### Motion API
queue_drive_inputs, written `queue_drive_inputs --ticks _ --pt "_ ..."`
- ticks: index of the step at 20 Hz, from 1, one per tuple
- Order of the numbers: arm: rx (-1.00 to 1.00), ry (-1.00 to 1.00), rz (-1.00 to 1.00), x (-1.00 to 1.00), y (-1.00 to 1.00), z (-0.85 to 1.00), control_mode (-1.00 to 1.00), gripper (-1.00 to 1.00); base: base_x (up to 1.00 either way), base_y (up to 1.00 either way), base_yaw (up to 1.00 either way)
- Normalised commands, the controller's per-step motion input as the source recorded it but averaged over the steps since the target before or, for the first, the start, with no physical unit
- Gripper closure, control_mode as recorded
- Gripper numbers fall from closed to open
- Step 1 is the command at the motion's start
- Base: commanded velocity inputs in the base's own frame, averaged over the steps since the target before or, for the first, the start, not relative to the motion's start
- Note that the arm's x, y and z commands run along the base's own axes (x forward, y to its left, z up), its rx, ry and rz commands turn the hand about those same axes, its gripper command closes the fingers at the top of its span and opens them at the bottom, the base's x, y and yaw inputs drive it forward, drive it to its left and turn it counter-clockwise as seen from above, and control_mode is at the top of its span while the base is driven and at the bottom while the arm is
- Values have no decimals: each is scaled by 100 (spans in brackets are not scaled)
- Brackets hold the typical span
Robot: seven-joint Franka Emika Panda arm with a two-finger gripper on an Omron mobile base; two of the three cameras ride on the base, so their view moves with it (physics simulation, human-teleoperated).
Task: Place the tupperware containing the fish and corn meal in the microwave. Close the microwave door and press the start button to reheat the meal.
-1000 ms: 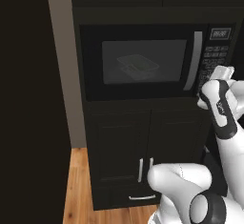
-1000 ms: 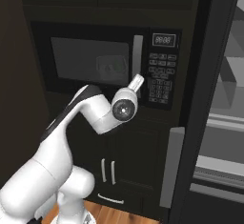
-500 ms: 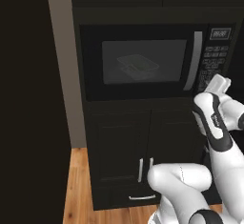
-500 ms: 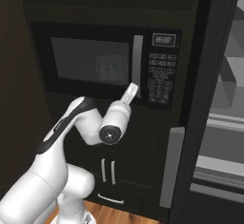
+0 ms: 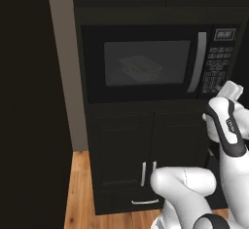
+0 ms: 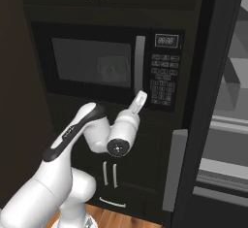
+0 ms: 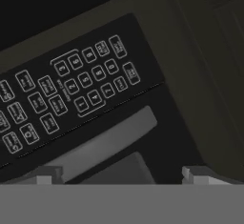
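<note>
Dark cabinetry (image 5: 146, 145) is surrounding the microwave (image 5: 155, 60), which is being shown built into the tall black unit above a pair of lower doors, with wood flooring (image 5: 80, 194) lying at the foot. The microwave door (image 5: 146, 62) is standing shut, its long grey bar handle (image 5: 196, 62) running upright along the right edge of the window. Through the dark window the tupperware (image 5: 141, 67) is being seen resting inside the cavity, its long axis running roughly left to right across the cavity, parallel to the door; in the right base view something green (image 6: 117, 68) is faintly showing through its clear walls. The keypad panel (image 6: 162, 79) is sitting to the right of the handle, under the digital display (image 6: 166, 40). The hand (image 7: 119, 175) is being held just in front of the lower part of the keypad, pointed at the buttons (image 7: 86, 87), with its fingertips (image 7: 47, 174) spread wide apart and nothing gripped between them. Whether anything is touching the panel cannot be told.
</note>
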Motion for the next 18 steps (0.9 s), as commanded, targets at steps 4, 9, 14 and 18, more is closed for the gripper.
queue_drive_inputs --ticks 4,9,14,18 --pt "0 0 0 -16 -18 0 -100 100 0 0 0" --pt "0 5 0 -2 -4 0 -100 100 0 0 0" --pt "0 3 0 2 0 0 -100 100 0 0 0" --pt "0 1 0 0 -16 -4 -100 100 0 0 0"
